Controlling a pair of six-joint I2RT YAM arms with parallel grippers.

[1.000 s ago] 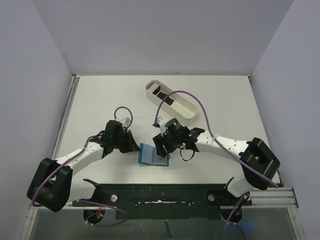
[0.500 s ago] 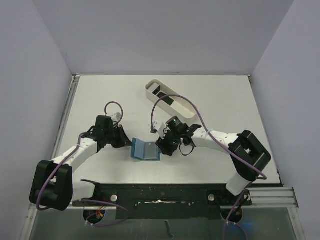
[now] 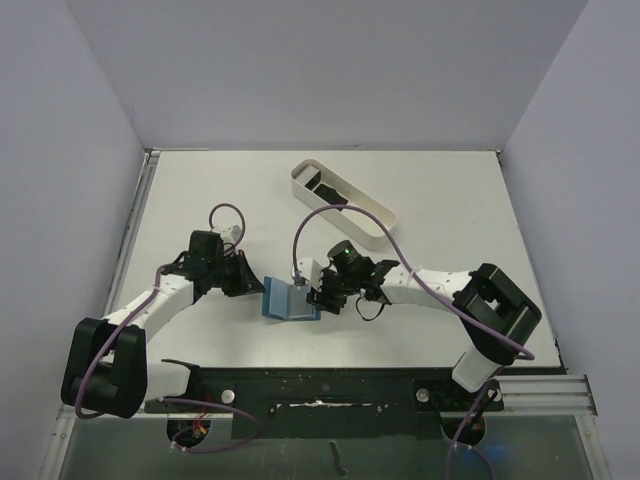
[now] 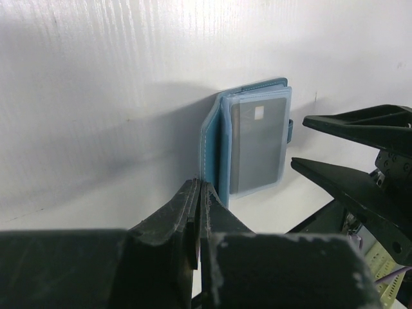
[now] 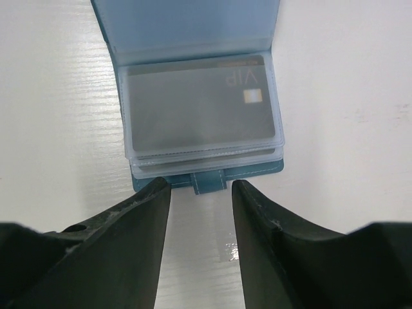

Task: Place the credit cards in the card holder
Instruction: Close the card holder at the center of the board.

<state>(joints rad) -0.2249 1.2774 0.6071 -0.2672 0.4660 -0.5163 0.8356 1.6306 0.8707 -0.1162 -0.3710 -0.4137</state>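
Note:
The teal-blue card holder (image 3: pixel 288 300) lies open on the white table between my two grippers. My left gripper (image 3: pixel 256 284) is shut on the near corner of its raised left cover (image 4: pixel 211 148), which stands upright. A grey card marked VIP (image 5: pixel 199 106) sits in the top clear pocket, and it also shows in the left wrist view (image 4: pixel 257 145). My right gripper (image 5: pixel 199 187) is open and empty, its jaws on either side of the holder's snap tab (image 5: pixel 210 182) without touching it. Black cards (image 3: pixel 337 206) lie in the white tray.
The long white oval tray (image 3: pixel 362 222) stands behind the holder, at the back middle of the table (image 3: pixel 200 200). The right gripper's fingers (image 4: pixel 360 119) show at the right of the left wrist view. Grey walls close in the table's sides and back.
The card holder and both grippers have moved left over the last second. In the last half second the right gripper has closed in on the holder's right edge; the left has hardly moved.

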